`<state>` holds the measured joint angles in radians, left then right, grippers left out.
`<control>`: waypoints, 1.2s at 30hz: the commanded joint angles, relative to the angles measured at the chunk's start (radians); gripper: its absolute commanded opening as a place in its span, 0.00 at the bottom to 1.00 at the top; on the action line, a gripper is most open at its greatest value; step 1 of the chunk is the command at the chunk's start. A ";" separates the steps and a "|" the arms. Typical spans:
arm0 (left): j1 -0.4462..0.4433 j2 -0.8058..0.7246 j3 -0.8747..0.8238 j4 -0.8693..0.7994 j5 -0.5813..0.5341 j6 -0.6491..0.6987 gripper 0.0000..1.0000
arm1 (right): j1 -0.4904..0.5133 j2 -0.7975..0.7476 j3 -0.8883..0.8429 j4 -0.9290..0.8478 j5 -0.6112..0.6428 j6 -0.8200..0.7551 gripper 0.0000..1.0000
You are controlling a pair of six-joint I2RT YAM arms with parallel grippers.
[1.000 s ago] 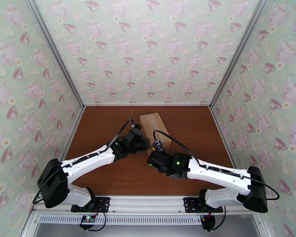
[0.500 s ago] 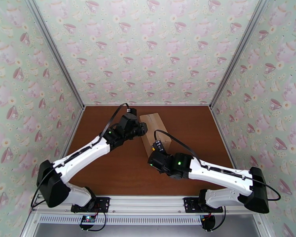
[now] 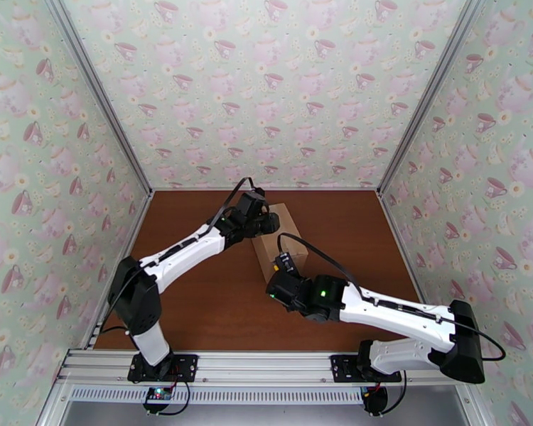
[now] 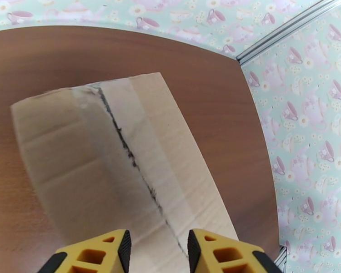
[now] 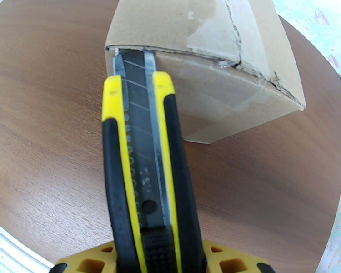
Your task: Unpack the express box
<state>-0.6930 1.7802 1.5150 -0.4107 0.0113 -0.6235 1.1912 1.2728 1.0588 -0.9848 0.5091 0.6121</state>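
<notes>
On the table [image 3: 195, 299] the express box [image 3: 282, 246] runs near-to-far, perhaps skewed left; left gripper [image 4: 159, 240] gapes, right gripper [image 5: 159, 260] clamps knife [image 5: 143, 178].

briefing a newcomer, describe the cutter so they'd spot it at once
On the brown table, a cardboard box sits near the middle. At its near end the right gripper clamps the cutter, blade tip at the box's top edge. Nothing else there pairs a yellow-and-black handle with a segmented steel blade.

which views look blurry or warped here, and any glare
Left wrist: the express box looks slightly soft, and the table's far edge bows. Right wrist: the utility knife is sharp and the table edge curves. Top external: evenly lit, no glare.
</notes>
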 commanded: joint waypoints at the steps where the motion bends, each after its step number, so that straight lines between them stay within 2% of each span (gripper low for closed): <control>1: 0.007 0.032 0.044 -0.040 -0.005 0.017 0.40 | 0.008 -0.009 0.008 0.034 0.002 -0.015 0.00; 19: 0.063 0.147 0.102 -0.094 -0.101 0.025 0.37 | 0.018 -0.077 -0.022 -0.066 0.012 0.059 0.00; 31: 0.073 0.156 0.139 -0.112 -0.140 0.065 0.37 | 0.018 -0.167 -0.070 -0.181 0.003 0.137 0.00; 36: 0.062 0.131 0.132 -0.086 -0.124 0.067 0.37 | 0.018 -0.227 -0.095 -0.190 0.017 0.176 0.00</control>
<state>-0.6300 1.9030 1.6348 -0.4706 -0.0940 -0.5743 1.2034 1.0863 0.9771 -1.1507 0.5095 0.7418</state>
